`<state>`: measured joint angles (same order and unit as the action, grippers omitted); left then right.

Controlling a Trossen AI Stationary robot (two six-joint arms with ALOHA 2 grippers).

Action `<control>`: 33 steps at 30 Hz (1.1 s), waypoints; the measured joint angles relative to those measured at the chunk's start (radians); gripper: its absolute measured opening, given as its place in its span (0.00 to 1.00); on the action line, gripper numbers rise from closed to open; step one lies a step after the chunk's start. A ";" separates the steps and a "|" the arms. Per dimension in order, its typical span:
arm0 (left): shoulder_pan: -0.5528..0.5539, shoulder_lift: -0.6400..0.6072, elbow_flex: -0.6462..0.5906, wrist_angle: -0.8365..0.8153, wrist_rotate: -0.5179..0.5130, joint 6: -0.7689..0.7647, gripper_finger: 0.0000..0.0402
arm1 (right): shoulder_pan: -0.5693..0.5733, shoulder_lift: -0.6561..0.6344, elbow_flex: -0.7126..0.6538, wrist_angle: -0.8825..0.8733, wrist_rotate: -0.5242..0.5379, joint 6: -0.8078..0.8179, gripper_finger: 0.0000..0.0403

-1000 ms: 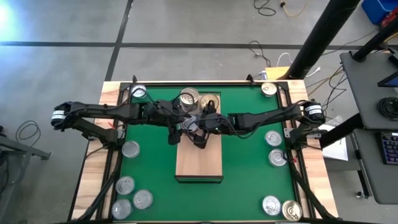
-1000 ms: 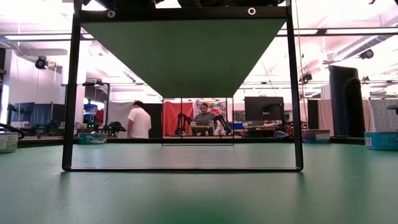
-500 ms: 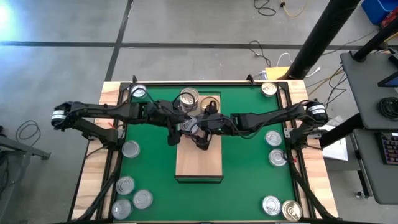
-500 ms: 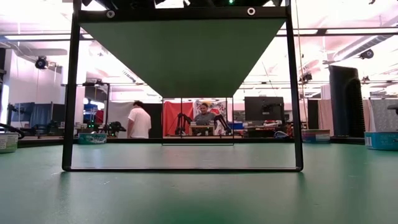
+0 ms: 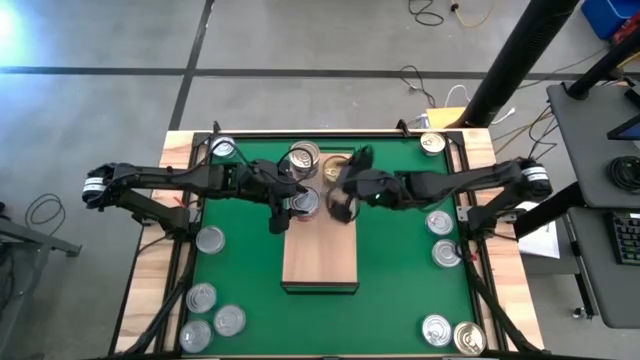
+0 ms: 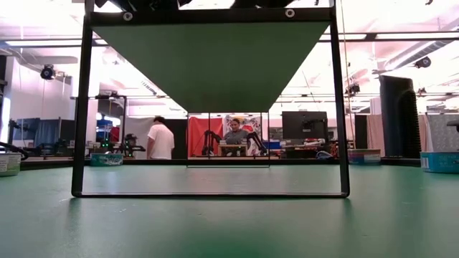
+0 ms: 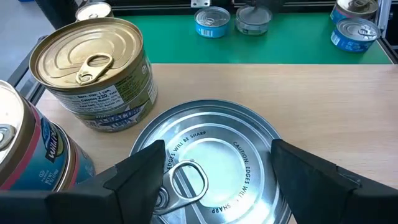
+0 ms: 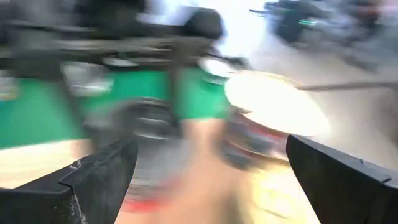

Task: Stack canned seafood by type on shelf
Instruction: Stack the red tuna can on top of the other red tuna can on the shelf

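The shelf (image 5: 320, 250) lies in the middle of the green mat. At its far end stand a silver-topped tin (image 5: 304, 157) and a gold-topped tin (image 5: 336, 166), the gold one (image 7: 93, 62) also in the left wrist view. My left gripper (image 5: 300, 205) is shut on another silver-topped tin (image 7: 208, 162) over the shelf. Whether that tin rests on the board cannot be told. My right gripper (image 5: 342, 203) hangs open and holds nothing just right of it, above the shelf. Its wrist view is blurred. My left gripper pinches the silver-topped tin by its round side wall, one finger (image 7: 146, 171) on each side at the rim (image 7: 268, 140). The fingers slant down from the table's left side. The tin stays level, lid up, over the shelf's far half.
Loose tins lie on the mat: several at the near left (image 5: 215, 318), one at mid left (image 5: 210, 239), two at mid right (image 5: 442, 237), two at the near right (image 5: 452, 333). Single tins sit in the far corners (image 5: 222, 147) (image 5: 432, 143). The shelf's near half is bare.
My right gripper has pulled back from the tin toward the table's right edge and risen, still open. My left gripper and its tin have kept still.
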<state>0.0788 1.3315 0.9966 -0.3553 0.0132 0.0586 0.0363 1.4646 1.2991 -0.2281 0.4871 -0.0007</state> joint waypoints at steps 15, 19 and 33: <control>0.001 -0.007 -0.007 0.042 -0.005 0.003 0.69 | -0.152 0.048 0.005 -0.174 0.065 0.103 0.99; 0.002 -0.043 -0.009 0.014 -0.008 0.013 0.69 | -0.194 0.076 0.008 -0.152 0.065 0.106 0.99; 0.002 -0.136 -0.013 0.011 -0.079 0.043 0.69 | -0.183 0.003 0.000 -0.104 0.054 0.022 0.99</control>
<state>0.0803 1.1954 0.9836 -0.3446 -0.0658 0.1017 -0.1468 1.4679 1.2987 -0.3317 0.5407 0.0211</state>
